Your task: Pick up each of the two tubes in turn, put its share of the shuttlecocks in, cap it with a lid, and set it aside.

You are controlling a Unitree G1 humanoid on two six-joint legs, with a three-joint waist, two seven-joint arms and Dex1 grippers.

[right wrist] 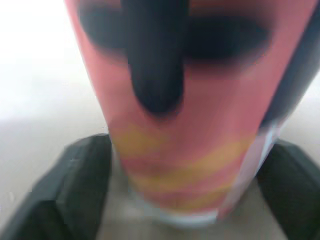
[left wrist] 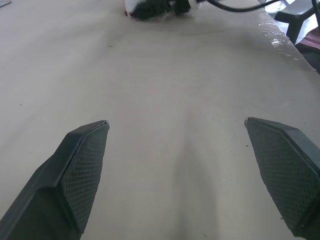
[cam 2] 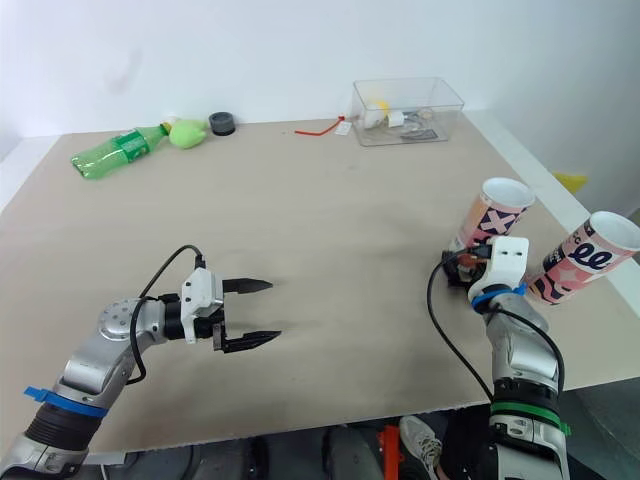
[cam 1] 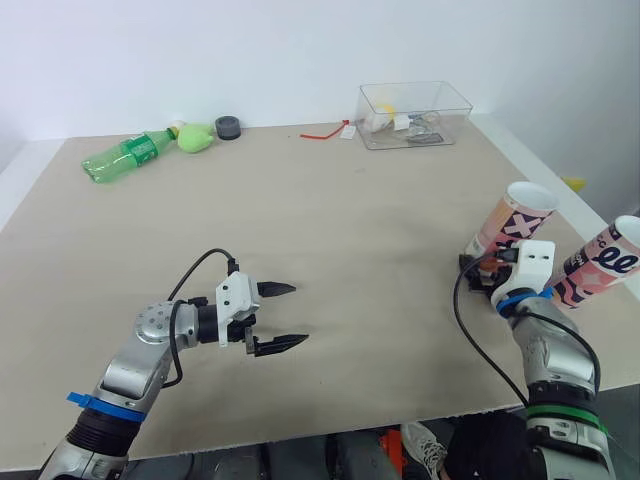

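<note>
A pink tube with black X marks [cam 1: 512,222] stands upright near the table's right edge, its white-rimmed mouth pointing up. My right gripper [cam 1: 478,268] is open around its lower end; in the right wrist view the tube [right wrist: 175,125] sits between both fingers [right wrist: 82,180]. A second pink tube [cam 1: 602,262] stands upright just to the right, at the table edge. My left gripper [cam 1: 285,316] hovers open over bare table at the front left, holding nothing, its fingers [left wrist: 82,165] spread wide.
A clear plastic box [cam 1: 448,100] with small items stands at the back. A green bottle [cam 1: 125,155], a green object [cam 1: 196,137] and a black ring [cam 1: 228,127] lie at the back left. A red strip [cam 1: 322,132] lies beside the box.
</note>
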